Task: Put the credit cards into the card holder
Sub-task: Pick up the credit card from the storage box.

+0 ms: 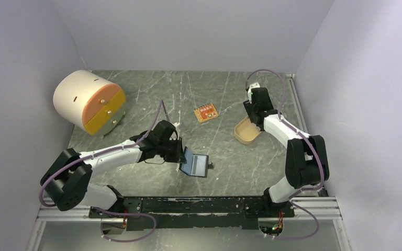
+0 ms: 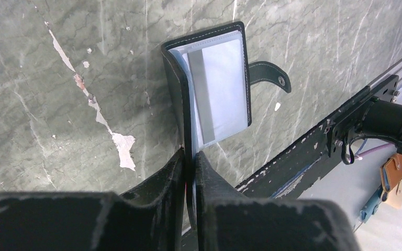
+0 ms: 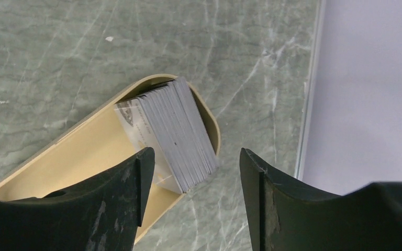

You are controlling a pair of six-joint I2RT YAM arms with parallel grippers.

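Observation:
The card holder [image 1: 196, 164] is a black wallet lying open at the table's near middle. Its snap tab [image 2: 270, 73] sticks out to the right. My left gripper [image 2: 189, 157] is shut on the raised left cover, which stands upright between the fingers. The bluish inner pocket [image 2: 220, 89] faces up and shows a grey stripe. The credit cards [image 3: 180, 130] stand as a leaning stack in the far end of a tan oval tray [image 3: 78, 157]. My right gripper [image 3: 193, 157] hangs open just above that stack, without touching it. The right gripper [image 1: 252, 114] covers the cards in the top view.
A cream cylinder with orange and yellow drawer fronts [image 1: 89, 102] stands at the back left. A small orange board [image 1: 205, 112] lies at the back middle. The tan tray [image 1: 247, 132] sits near the right wall. A black rail [image 1: 209, 205] runs along the near edge.

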